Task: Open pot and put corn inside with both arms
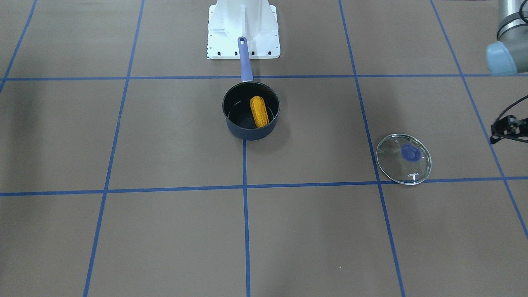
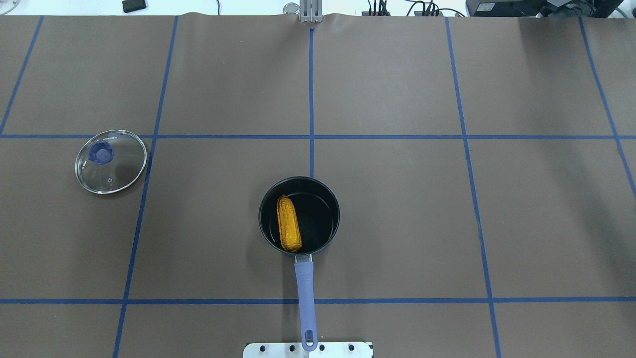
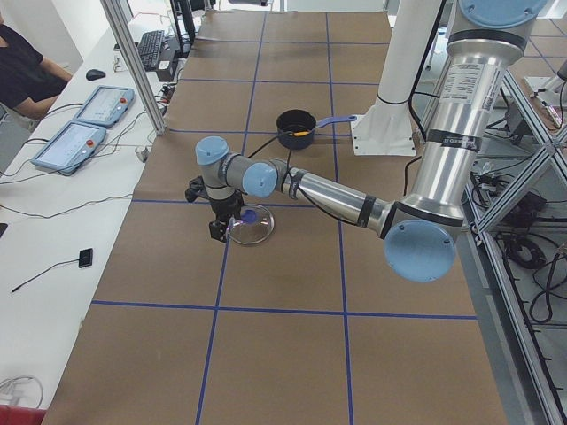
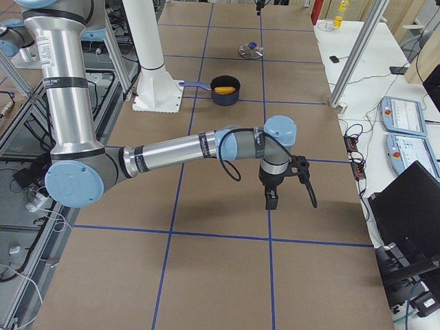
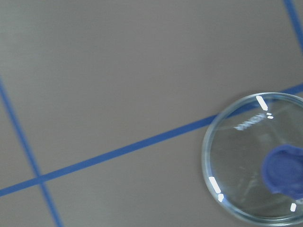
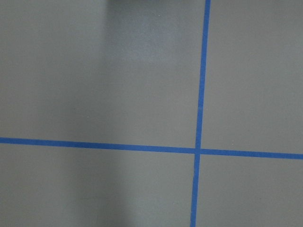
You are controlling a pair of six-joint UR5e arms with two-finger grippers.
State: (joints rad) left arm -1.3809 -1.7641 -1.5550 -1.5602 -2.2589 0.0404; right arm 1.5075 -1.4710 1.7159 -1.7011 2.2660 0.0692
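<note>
The dark navy pot [image 1: 247, 133] stands open at the table's middle, its lavender handle [image 2: 304, 283] pointing toward the robot base. The orange-yellow corn [image 2: 288, 223] lies inside it, also in the front view [image 1: 259, 111]. The glass lid [image 2: 111, 161] with its blue knob lies flat on the table on my left side, and fills the lower right of the left wrist view [image 5: 258, 161]. My left gripper [image 3: 219, 232] hangs just beside the lid and above the table. My right gripper [image 4: 272, 201] hangs over bare table far from the pot. I cannot tell whether either is open or shut.
The white robot base plate [image 1: 243, 29] sits just behind the pot handle's end. Blue tape lines grid the brown table. Aluminium posts [image 3: 133, 62] and control pendants [image 3: 75, 133] stand along the operators' side, where a person sits.
</note>
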